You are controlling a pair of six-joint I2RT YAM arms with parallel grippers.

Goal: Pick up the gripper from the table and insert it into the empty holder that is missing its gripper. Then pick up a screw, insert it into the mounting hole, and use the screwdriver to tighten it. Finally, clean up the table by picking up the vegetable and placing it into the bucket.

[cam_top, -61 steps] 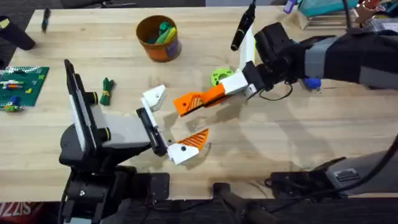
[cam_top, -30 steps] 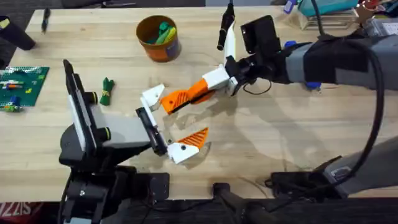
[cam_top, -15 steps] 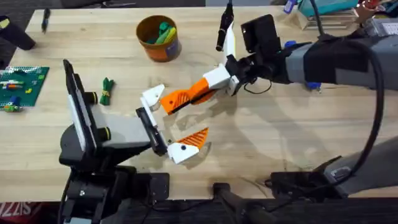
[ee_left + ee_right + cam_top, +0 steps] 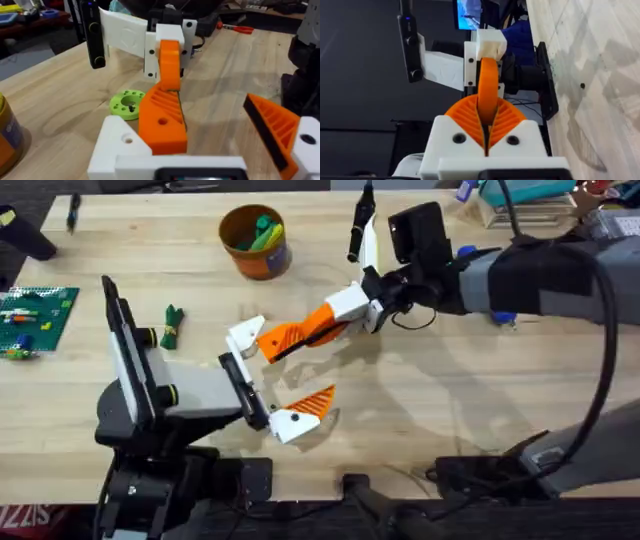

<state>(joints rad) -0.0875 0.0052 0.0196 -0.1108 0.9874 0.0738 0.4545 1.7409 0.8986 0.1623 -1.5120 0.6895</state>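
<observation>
Motion has all but stopped over the last second: my right gripper (image 4: pixel 300 335), closed on the small orange fingertip (image 4: pixel 162 122), presses it against the bare white holder (image 4: pixel 247 333) of my open left gripper (image 4: pixel 270 385), seating seemingly underway

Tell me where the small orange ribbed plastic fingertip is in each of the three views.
Overhead: small orange ribbed plastic fingertip near the centre, beside the white plastic holder.
Left wrist: low centre.
Right wrist: centre, standing upright.
Shared landmark: the right gripper's orange fingers, shut on it.
</observation>
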